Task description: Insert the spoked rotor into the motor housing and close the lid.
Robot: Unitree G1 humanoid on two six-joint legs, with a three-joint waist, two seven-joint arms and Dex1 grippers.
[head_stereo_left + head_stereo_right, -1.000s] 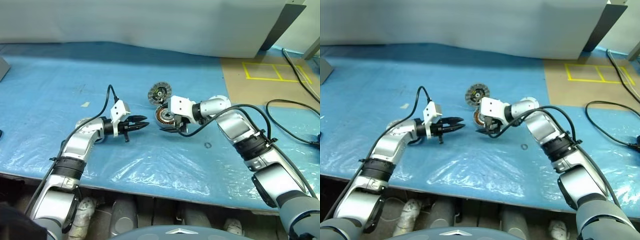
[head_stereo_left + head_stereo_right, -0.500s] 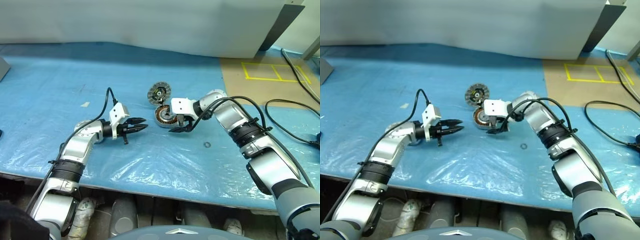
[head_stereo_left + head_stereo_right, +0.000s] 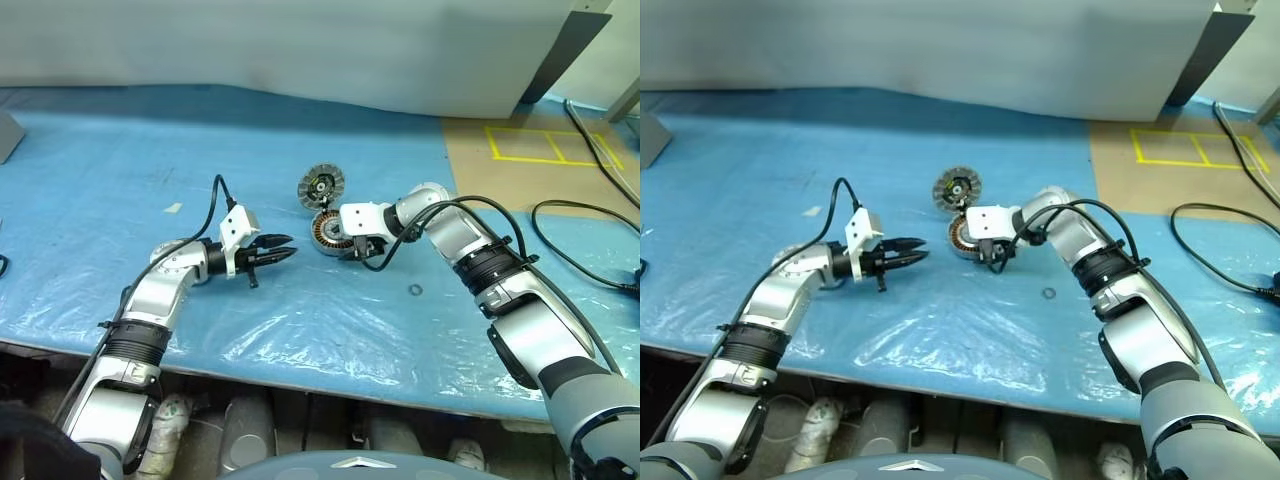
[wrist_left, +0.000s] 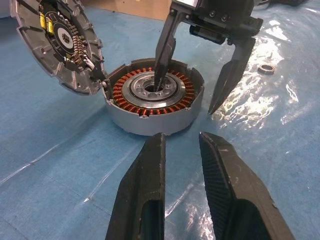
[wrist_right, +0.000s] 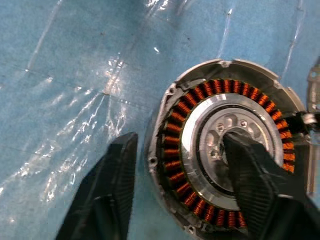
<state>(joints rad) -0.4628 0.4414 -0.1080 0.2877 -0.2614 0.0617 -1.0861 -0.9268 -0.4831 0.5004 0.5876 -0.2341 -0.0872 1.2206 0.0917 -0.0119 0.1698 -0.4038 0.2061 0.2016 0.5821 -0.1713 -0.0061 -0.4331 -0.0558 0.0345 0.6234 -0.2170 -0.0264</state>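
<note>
The motor housing (image 3: 326,231) stands on the blue sheet, its copper windings ringing a silvery inner ring with a dark hole (image 4: 152,89). Against its far side leans the lid (image 3: 320,185), a ribbed grey disc tilted on edge with its dark inner face showing (image 4: 56,41). My right gripper (image 3: 352,250) points down over the housing, open. One finger (image 5: 255,175) is at the centre and the other (image 5: 102,195) is outside the wall, a little apart from it. My left gripper (image 3: 285,247) hovers to the housing's left, aimed at it, its fingers (image 4: 145,200) narrowly open on nothing. The spoked rotor is in the housing, inside the windings.
A small metal ring (image 3: 414,290) lies on the sheet right of the housing. A brown board with yellow tape (image 3: 530,150) and black cables (image 3: 575,215) are at the far right. The table's front edge runs below both arms.
My right gripper has dropped and rolled over the housing, and its jaws have narrowed, so one finger now reaches into the centre. The left arm has stayed still.
</note>
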